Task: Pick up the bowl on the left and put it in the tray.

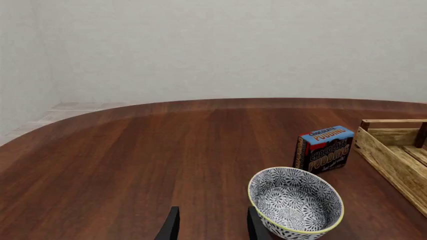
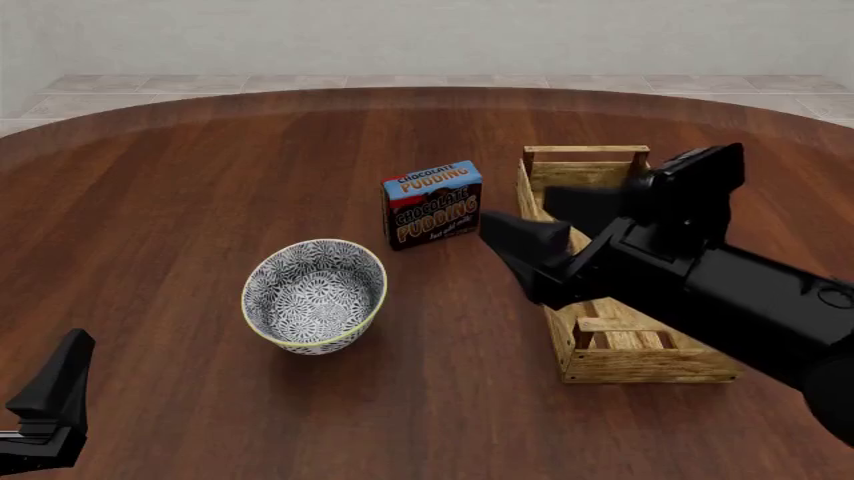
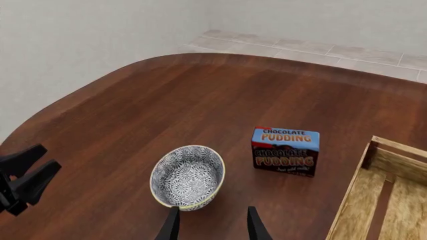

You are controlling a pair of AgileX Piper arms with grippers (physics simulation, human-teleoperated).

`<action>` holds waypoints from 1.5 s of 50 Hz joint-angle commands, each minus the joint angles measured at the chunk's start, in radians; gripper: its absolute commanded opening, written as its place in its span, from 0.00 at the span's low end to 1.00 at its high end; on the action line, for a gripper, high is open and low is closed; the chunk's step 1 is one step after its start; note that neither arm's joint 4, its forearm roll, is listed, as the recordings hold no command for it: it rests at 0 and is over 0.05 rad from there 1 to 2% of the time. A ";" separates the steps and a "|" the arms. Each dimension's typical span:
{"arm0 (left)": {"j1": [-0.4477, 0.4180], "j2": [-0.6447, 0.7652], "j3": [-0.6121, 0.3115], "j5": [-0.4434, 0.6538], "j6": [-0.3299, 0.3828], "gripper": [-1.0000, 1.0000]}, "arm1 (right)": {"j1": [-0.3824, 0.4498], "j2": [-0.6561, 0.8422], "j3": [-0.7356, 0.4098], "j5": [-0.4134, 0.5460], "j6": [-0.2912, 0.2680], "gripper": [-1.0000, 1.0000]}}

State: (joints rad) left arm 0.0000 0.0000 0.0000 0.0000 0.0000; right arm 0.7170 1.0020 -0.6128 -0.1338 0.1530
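The bowl (image 2: 314, 295) is white with a dense dark-blue pattern and a yellowish rim, and it stands upright on the table left of centre. The light-wood slatted tray (image 2: 647, 368) lies to its right, partly hidden by my right arm. My right gripper (image 2: 514, 250) hovers open between bowl and tray, above the table; in the right wrist view the bowl (image 3: 188, 176) sits just ahead of its open fingers (image 3: 253, 226). My left gripper (image 2: 51, 402) is low at the near left, open and empty. In its wrist view the bowl (image 1: 295, 202) lies beside one finger (image 1: 257, 227).
A chocolate pudding box (image 2: 433, 204) stands upright behind the bowl, near the tray's far end (image 2: 587, 158). It also shows in the wrist views as a pudding box (image 1: 325, 149) (image 3: 285, 151) next to the tray (image 1: 393, 157) (image 3: 380, 200). The round table's edge (image 2: 400, 92) curves at the back.
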 commanded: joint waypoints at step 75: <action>0.000 0.000 0.000 0.000 0.000 1.00 | 0.048 0.293 -0.180 -0.130 -0.014 1.00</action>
State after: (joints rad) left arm 0.0000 0.0000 0.0000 0.0000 0.0000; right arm 0.7562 1.2634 -0.7813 -0.2427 0.1366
